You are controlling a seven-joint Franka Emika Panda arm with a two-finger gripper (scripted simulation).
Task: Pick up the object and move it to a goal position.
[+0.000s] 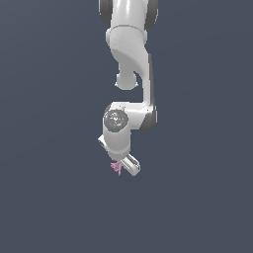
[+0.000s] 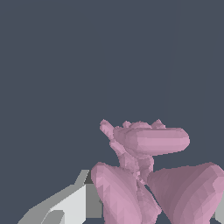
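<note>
Arm (image 1: 129, 59) hangs over a plain dark backdrop, gripper (image 1: 120, 167) pointing down and clamped on the tiny pink object (image 1: 116, 168) at its fingertips. Those thin prongs give so little contact that I reckon a quick swing could twist it loose.

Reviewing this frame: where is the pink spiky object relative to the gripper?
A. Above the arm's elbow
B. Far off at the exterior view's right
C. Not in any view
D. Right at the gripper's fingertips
D: the pink spiky object sits at the tip of the gripper and fills the wrist view close up.
</note>
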